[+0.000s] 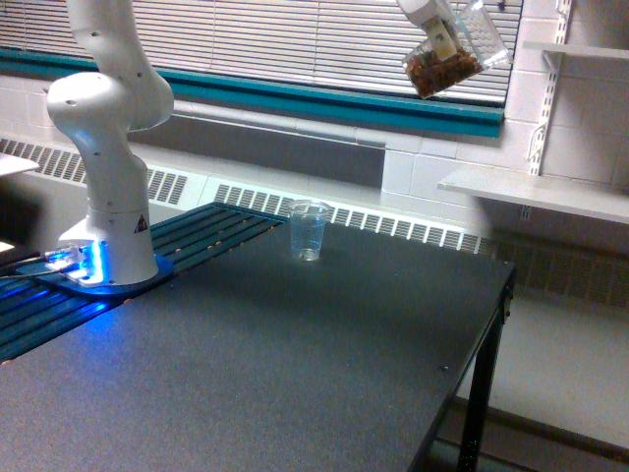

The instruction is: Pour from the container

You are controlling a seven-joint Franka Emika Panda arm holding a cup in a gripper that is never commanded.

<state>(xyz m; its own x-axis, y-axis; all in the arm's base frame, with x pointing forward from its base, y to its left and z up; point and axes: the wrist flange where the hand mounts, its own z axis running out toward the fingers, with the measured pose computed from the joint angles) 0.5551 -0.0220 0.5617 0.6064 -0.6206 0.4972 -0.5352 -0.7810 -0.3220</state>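
Note:
High at the top of the exterior view my gripper (442, 34) is shut on the container (454, 54), a small clear plastic one with flat sides. It is tilted, its base down toward the view's left and its mouth up toward the right. Brown granular contents lie heaped in the low end. A round clear cup (309, 230) stands upright and empty on the dark table (295, 374), well below the container and off toward the view's left. Only the lower part of the gripper shows; the rest is cut off by the frame's top edge.
The arm's white base (108, 197) stands at the table's left on a blue-lit mount. The table's right edge (482, 354) drops to the floor. White shelves (550, 192) hang on the wall at the right. Window blinds and a teal sill run behind.

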